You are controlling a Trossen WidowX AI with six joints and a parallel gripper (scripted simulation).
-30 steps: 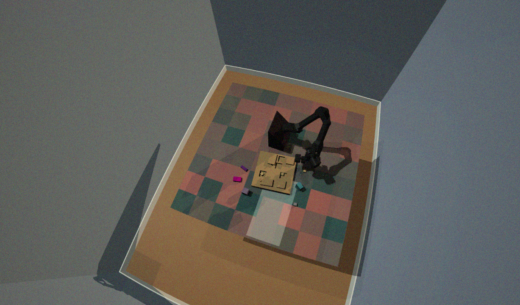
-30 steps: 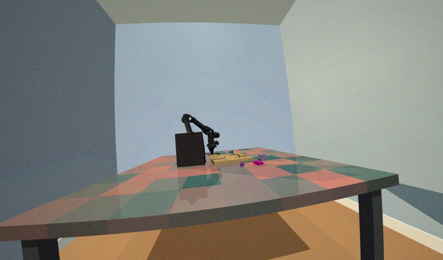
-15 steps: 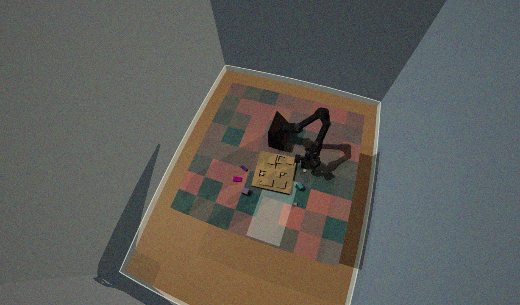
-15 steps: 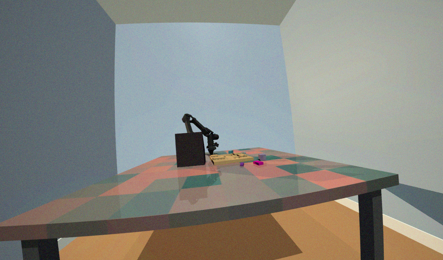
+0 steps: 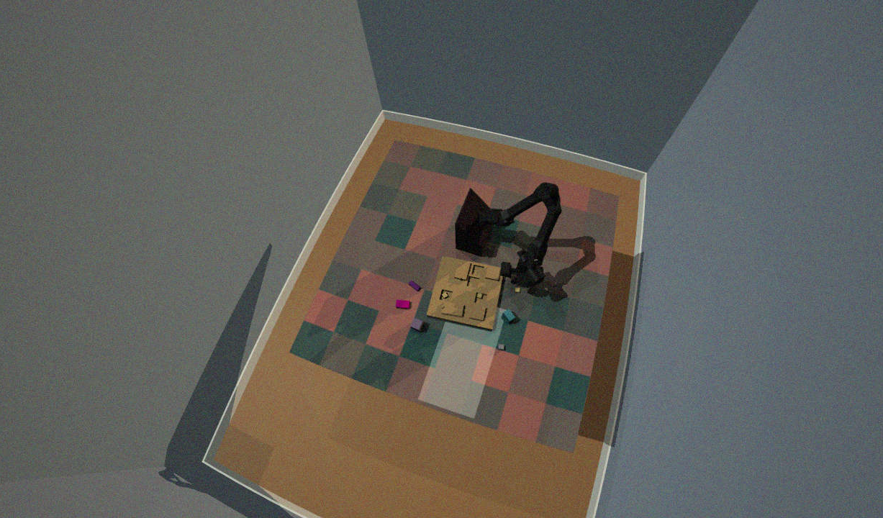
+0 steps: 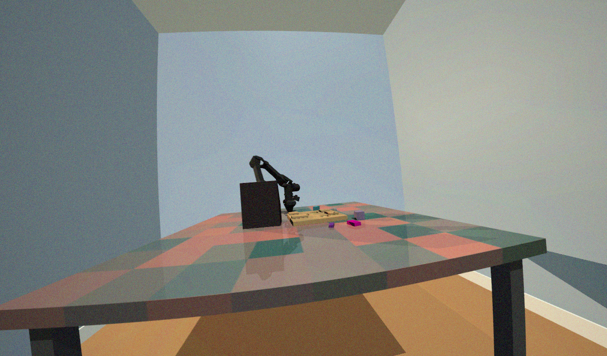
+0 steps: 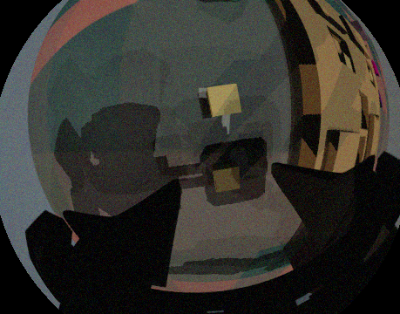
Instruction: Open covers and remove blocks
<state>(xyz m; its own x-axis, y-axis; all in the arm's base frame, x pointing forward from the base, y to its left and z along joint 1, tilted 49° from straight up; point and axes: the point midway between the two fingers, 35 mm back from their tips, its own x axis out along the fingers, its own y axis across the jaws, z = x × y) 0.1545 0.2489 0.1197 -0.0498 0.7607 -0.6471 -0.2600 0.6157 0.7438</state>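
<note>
The tan puzzle board [image 5: 460, 287] [image 6: 314, 220] [image 7: 336, 106] lies flat, with several raised cover plates and dark openings; how far each cover is open is too small to tell. My gripper [image 5: 523, 283] [image 6: 290, 210] [image 7: 227, 177] is open, low over the table beside the board. A small yellowish block [image 7: 227, 180] lies in shadow between the spread fingers, apart from both. Another yellow block [image 5: 517, 289] [image 7: 224, 99] lies just ahead of them. A teal block [image 5: 509, 315] [image 6: 315, 207], a small grey block [image 5: 501, 347], a lavender block [image 5: 417, 325] [image 6: 358, 215], a magenta block [image 5: 402, 303] [image 6: 353, 223] and a purple block [image 5: 414, 285] [image 6: 331, 225] rest off the board.
A large black box [image 5: 471, 225] [image 6: 260, 205] stands by the arm's base, behind the board. The board's side edge runs close to one finger. The checkered table [image 5: 534, 412] [image 6: 332, 261] extends around the board, with the blocks on both sides of it.
</note>
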